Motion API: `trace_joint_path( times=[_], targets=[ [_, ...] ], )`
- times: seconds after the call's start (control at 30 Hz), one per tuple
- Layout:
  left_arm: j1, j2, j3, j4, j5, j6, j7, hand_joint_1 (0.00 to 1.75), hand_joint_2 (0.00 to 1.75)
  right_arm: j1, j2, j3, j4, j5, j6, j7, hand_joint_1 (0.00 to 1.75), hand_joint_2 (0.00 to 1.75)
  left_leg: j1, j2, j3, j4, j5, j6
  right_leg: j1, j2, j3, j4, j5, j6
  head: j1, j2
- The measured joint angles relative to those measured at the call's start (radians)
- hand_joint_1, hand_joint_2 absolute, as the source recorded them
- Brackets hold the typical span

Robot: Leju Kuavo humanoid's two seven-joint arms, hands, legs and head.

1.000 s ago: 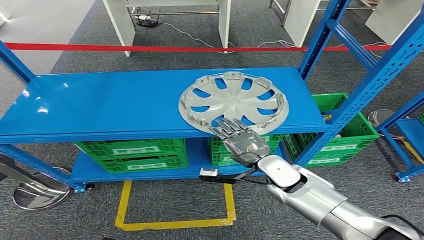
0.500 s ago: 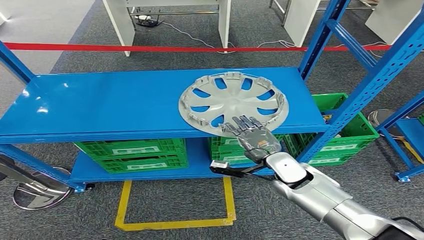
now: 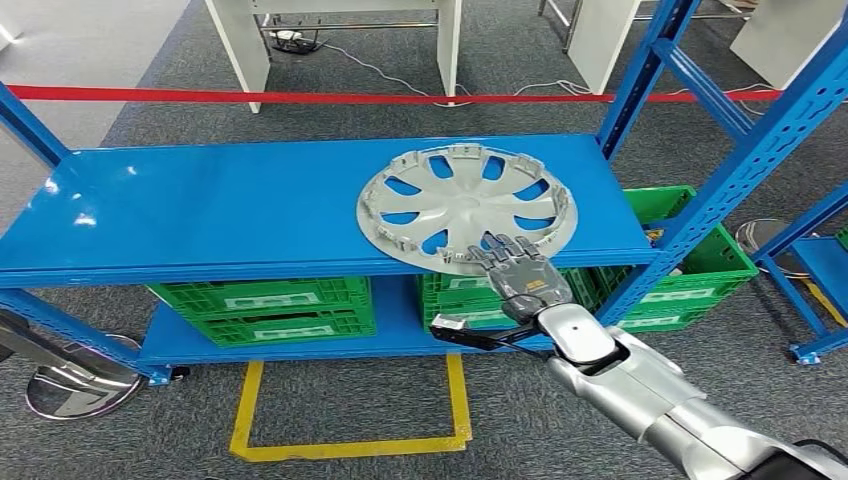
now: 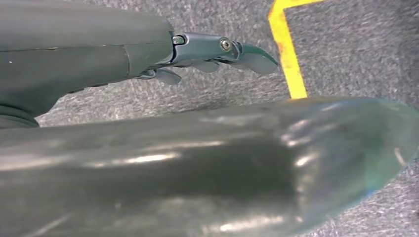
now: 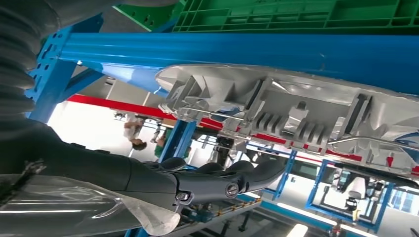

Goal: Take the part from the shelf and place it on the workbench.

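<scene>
Silver hubcap (image 3: 466, 207) on blue shelf (image 3: 200, 210), no readable labels; right hand (image 3: 520, 278) fingers spread, empty.

Hubcap (image 3: 466, 205) on shelf (image 3: 200, 205), crates (image 3: 265, 305) beneath

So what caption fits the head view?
Robot's right hand reaches for a silver hubcap on the blue shelf.

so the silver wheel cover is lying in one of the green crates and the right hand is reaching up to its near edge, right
Not quite. The head view shows the silver wheel cover lying on the blue shelf, above the green crates. The right hand is indeed reaching up to its near edge.
</scene>
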Motion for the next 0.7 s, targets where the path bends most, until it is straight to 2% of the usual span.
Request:
trace_joint_path(
  times=[0.37,0.7],
  targets=[
    [-0.034,0.030,-0.107,-0.019,0.101,0.042,-0.021,0.00,0.00,0.001,0.034,-0.031,0.006,-0.060,-0.007,-0.032,0.00,1.75,0.000,0.000,0.000,0.000,0.000,0.000,0.000,0.000,0.000,0.000,0.000,0.000,0.000,0.000],
    [-0.063,0.043,-0.170,-0.020,0.149,0.044,-0.044,0.00,0.00,0.002,0.061,-0.031,-0.021,-0.097,-0.009,-0.065,0.00,1.75,0.000,0.000,0.000,0.000,0.000,0.000,0.000,0.000,0.000,0.000,0.000,0.000,0.000,0.000]
  ],
)
